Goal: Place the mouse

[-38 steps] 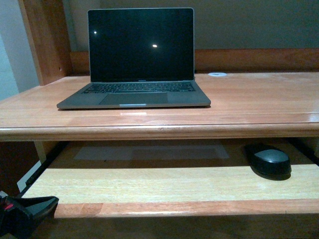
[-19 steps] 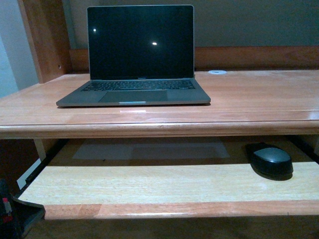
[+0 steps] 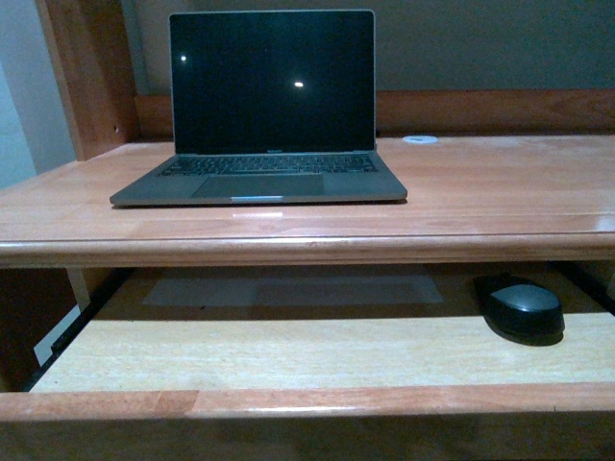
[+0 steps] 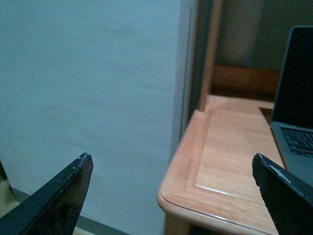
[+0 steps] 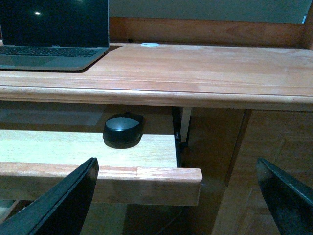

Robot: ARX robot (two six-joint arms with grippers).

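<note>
Left tool (image 4: 171,159) and right tool (image 5: 177,161) gape wide, mouse (image 3: 522,310) on sliding tray (image 3: 288,357).

1. On my front cam there's a wooden desk (image 3: 480,192) with a glossy reddish-brown top and a rounded front edge.
2. Sitting right on that top, left of centre, is an open laptop (image 3: 259,182), screen dark and facing me.
3. There's a small white round disc (image 3: 419,140) near the back edge, just right of the laptop. I can't tell if it's lying on the wood or set into it.
4. Below the top, a paler wooden shelf (image 3: 288,351) sticks out toward me.
5. The mouse (image 3: 522,309), black with a grey top, sits flat on the shelf's right end.
</note>
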